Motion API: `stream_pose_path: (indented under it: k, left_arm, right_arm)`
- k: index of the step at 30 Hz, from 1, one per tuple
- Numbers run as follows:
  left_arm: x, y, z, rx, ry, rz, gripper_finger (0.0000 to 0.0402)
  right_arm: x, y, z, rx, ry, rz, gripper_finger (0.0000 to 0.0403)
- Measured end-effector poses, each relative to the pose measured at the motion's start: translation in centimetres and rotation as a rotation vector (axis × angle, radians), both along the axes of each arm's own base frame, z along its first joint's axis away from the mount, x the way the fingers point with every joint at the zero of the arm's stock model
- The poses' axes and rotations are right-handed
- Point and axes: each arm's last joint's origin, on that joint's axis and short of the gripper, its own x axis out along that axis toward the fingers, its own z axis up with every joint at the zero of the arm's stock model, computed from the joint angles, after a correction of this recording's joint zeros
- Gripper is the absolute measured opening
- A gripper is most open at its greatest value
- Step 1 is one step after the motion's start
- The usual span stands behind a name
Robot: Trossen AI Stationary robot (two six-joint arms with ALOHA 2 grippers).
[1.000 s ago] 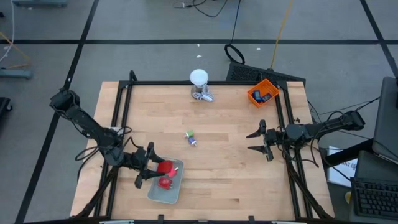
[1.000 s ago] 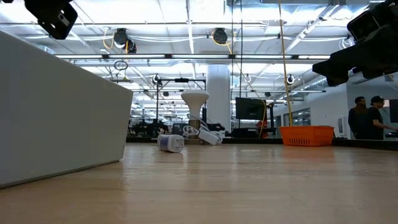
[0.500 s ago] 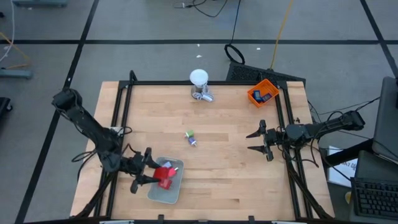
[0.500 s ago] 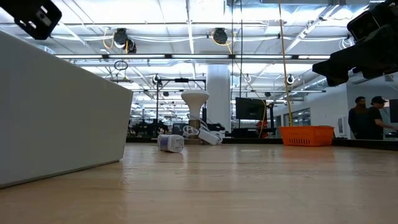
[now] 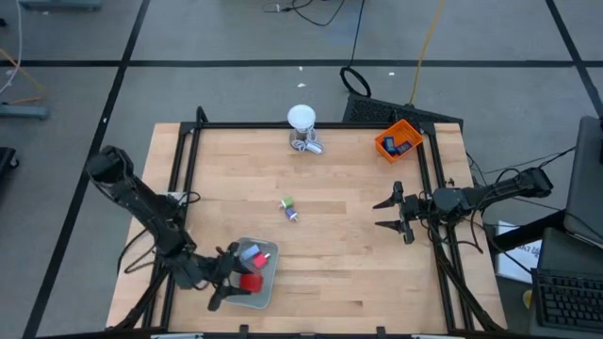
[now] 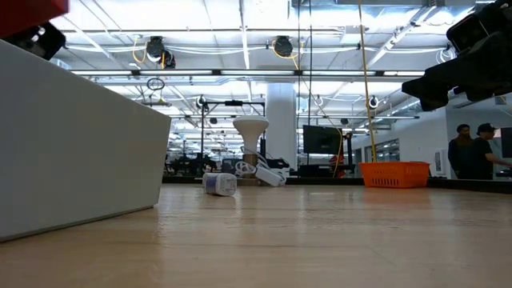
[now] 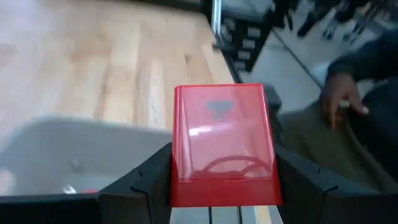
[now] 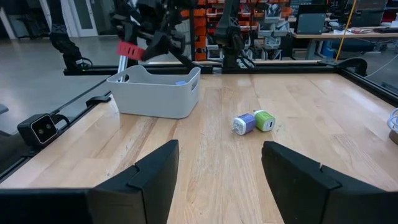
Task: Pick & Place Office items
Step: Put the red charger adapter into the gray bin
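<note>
Left gripper [image 7: 217,186] clamping red block [image 7: 222,144], hovering over grey tray [image 5: 267,252], we reckon; right gripper [image 5: 384,215] idling, fingers apart.

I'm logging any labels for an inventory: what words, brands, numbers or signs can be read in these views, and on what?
No text reads legibly in any view.
Red block in the left gripper: only a faint moulded mark on its face, not readable.
Green-and-white bit on the table: no readable print.
Orange bin: contents too small to read.
Screens in the room behind: blurred.
</note>
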Motion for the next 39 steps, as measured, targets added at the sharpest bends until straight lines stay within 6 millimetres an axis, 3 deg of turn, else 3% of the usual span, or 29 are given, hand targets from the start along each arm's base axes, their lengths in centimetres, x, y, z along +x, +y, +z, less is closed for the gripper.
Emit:
stream_pose_path:
  k: [8,18,39]
  left_arm:
    - [0.3,-1.7,-1.8,0.068,0.067,-0.044,0.0219]
    - [0.1,-1.8,-4.2,0.094,0.202,-0.022,0.0223]
    - [0.2,-1.9,-4.4,0.017,0.230,0.003,0.0225]
  right_arm:
    - [0.0,0.0,0.0,0.000,0.000,0.000,0.0220]
    - [0.0,0.0,0.0,0.000,0.000,0.000,0.0220]
    - [0.0,0.0,0.0,0.000,0.000,0.000,0.0220]
